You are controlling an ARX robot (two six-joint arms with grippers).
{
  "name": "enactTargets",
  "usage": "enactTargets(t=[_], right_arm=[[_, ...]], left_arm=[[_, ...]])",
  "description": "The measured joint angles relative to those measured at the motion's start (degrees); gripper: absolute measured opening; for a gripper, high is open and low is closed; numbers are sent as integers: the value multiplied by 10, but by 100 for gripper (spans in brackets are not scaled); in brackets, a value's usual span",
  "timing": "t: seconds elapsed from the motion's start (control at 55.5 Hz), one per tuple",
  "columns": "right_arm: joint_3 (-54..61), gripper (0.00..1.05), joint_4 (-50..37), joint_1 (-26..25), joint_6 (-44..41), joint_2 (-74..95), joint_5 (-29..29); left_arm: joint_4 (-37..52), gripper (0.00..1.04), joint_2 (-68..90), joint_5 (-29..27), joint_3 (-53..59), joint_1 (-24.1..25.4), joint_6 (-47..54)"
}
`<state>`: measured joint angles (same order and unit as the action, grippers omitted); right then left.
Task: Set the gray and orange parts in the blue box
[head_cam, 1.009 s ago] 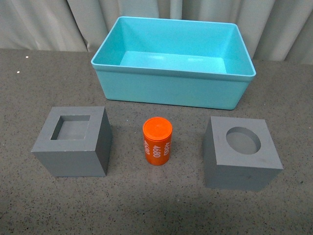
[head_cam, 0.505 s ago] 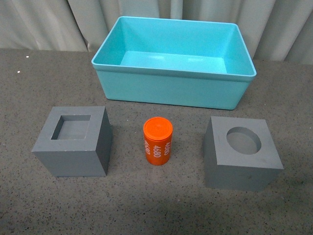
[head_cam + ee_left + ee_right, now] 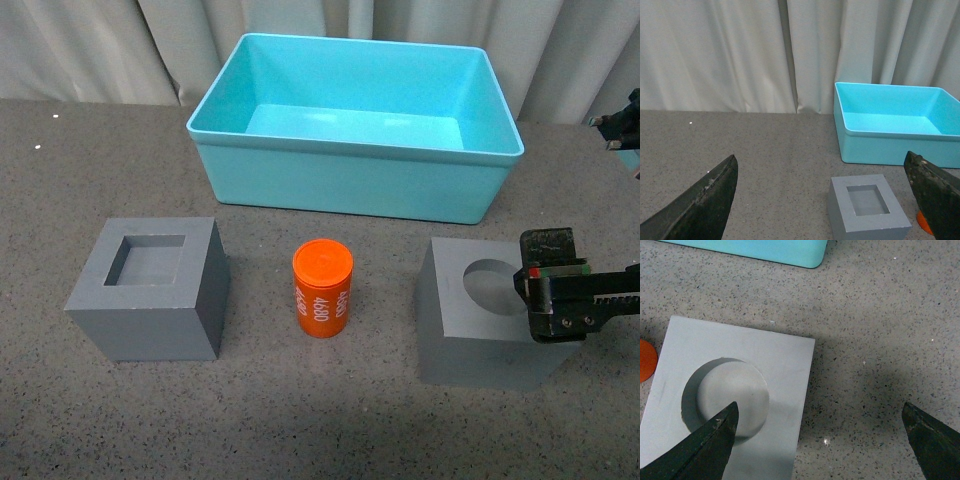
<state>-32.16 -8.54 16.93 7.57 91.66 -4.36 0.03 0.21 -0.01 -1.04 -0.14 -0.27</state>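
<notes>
Two matte gray cubes, the square-recess cube (image 3: 150, 290) and the round-recess cube (image 3: 460, 320), stand on the speckled table (image 3: 300, 420) with one orange cylinder (image 3: 322, 288) upright between them, all in front of the one smooth plastic blue box (image 3: 350, 145). The right gripper (image 3: 820, 407), over the round-recess cube, and the left gripper (image 3: 820, 157) both have fingers spread wide, grasping nothing.

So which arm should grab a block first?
Right, I think. The right gripper is open and hangs just over the gray cube with the round recess. The left gripper is open too, but sits back from the square-recess cube and is outside the front view.
</notes>
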Motion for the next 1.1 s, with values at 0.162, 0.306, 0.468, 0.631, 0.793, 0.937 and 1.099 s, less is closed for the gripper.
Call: enactTargets(t=[0.162, 0.306, 0.468, 0.631, 0.793, 0.937, 1.099], right_arm=[[-23, 95, 13, 1, 25, 36, 3], [-39, 95, 20, 1, 39, 60, 8], [-56, 95, 27, 3, 51, 73, 10], [-64, 75, 42, 7, 61, 76, 8], [-70, 54, 58, 9, 68, 77, 12], [-75, 33, 75, 9, 73, 76, 8], [-75, 18, 83, 9, 78, 70, 10]], left_arm=[[0, 98, 0, 0, 0, 0, 0], [0, 98, 0, 0, 0, 0, 0], [0, 98, 0, 0, 0, 0, 0], [0, 98, 0, 0, 0, 0, 0], [0, 98, 0, 0, 0, 0, 0], [0, 98, 0, 0, 0, 0, 0], [0, 98, 0, 0, 0, 0, 0]])
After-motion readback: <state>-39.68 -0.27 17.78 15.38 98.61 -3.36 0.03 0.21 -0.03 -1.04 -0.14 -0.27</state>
